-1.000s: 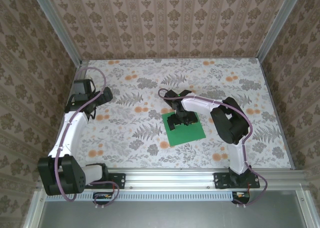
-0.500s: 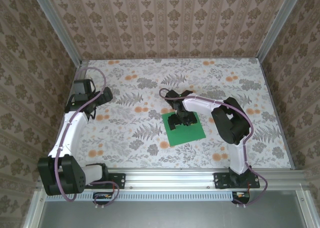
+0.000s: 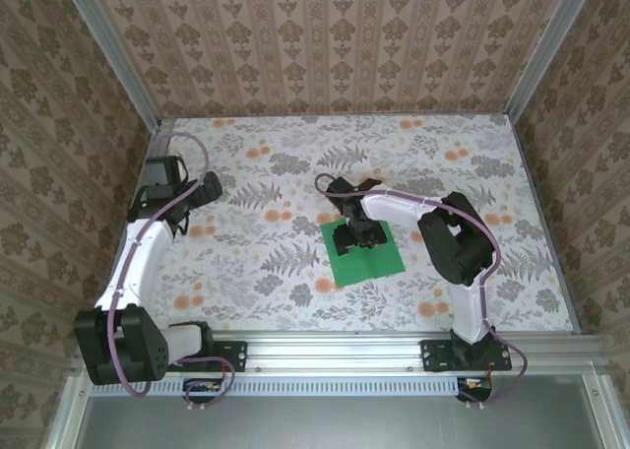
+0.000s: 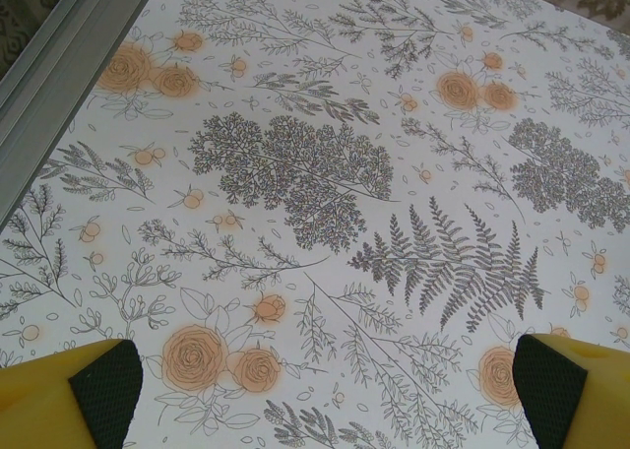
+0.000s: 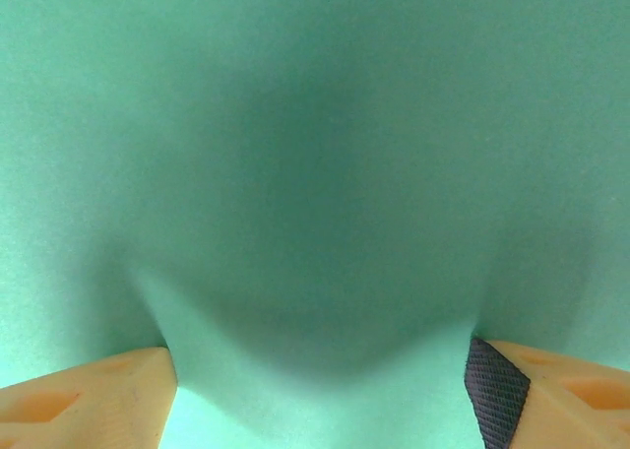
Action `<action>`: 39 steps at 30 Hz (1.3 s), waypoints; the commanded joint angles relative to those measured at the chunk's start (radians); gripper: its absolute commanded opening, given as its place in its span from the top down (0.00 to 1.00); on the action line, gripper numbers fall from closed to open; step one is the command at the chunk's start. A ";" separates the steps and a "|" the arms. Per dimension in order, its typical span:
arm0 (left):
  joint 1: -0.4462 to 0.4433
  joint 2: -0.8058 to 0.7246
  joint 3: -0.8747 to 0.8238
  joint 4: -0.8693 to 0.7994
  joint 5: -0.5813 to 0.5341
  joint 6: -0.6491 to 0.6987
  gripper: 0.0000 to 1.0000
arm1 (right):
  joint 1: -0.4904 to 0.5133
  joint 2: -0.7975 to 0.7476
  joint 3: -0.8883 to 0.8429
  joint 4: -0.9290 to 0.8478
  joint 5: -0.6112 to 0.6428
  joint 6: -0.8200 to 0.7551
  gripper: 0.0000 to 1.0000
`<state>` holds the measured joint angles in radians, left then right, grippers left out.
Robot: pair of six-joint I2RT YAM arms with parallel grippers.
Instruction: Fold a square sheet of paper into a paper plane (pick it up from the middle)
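The paper (image 3: 366,257) lies on the table (image 3: 256,272), just right of centre. The right gripper (image 3: 356,234) rests on the paper's far half, one finger on either side of its middle. The left gripper (image 3: 156,188) hangs at the table's far left, well apart from the paper.

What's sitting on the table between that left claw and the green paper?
Nothing: the top view shows bare floral tabletop between the left gripper and the square sheet of paper.

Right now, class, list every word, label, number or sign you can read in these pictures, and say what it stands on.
None can be read. The green paper is plain and unmarked; the table and the walls carry only flower and leaf patterns, no lettering.
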<state>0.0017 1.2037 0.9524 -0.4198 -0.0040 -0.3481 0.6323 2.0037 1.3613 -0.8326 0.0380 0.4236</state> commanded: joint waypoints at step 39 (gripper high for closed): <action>-0.433 0.348 0.029 0.235 0.161 -0.294 0.13 | -0.180 -0.027 -0.160 0.641 -0.624 0.209 0.67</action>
<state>-0.4080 1.5261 0.9432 -0.2413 0.1577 -0.5838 0.4629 1.9514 1.2144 -0.1814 -0.5770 0.6682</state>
